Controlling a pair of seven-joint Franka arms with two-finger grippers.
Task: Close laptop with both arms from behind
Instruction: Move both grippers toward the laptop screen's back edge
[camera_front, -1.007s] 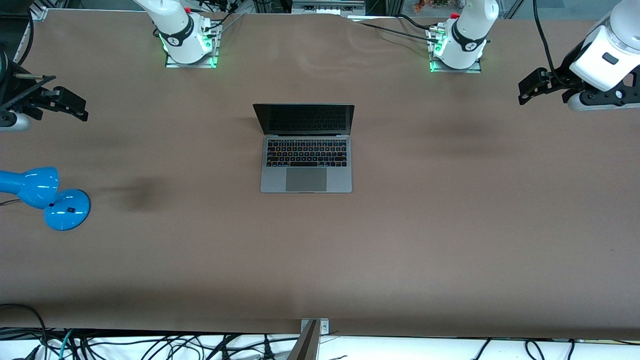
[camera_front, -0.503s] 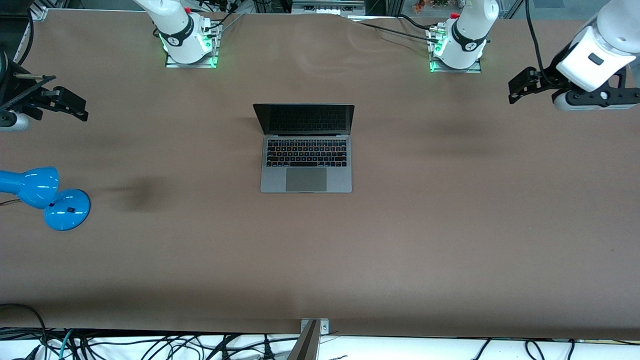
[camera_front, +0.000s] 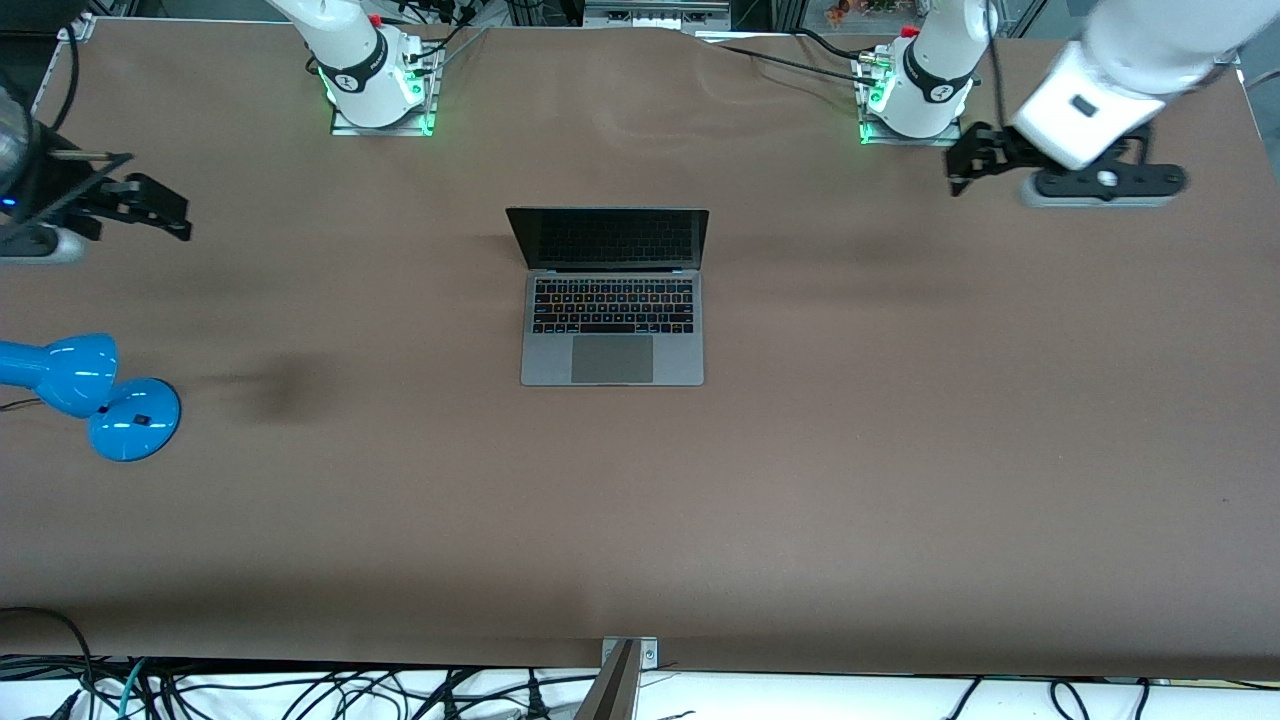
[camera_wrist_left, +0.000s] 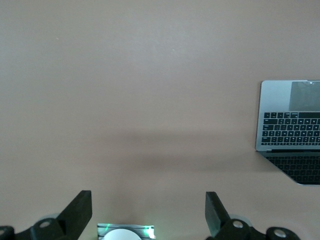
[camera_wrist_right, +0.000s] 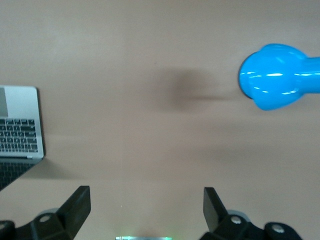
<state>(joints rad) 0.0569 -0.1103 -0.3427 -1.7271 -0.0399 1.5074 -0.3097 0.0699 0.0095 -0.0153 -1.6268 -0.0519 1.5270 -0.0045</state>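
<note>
The task is at its beginning: the laptop (camera_front: 612, 300) stands wide open in the middle of the bench (camera_front: 900, 450), its lid upright and untouched. The left claw (camera_front: 962, 165) hangs over the bench near the left arm's base and the right claw (camera_front: 160, 205) over the right arm's end, both spread wide and holding nothing, well apart from the laptop. The brown bench is plain, with a blue lamp (camera_front: 85, 390) at the right arm's end and cables (camera_front: 300, 690) along the edge nearest the front camera.

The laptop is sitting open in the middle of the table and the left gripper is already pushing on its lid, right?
Not quite. The laptop is open mid-table, but the left gripper touches nothing: the front view shows it over bare table near the left arm's base, well clear of the lid, fingers open.
</note>
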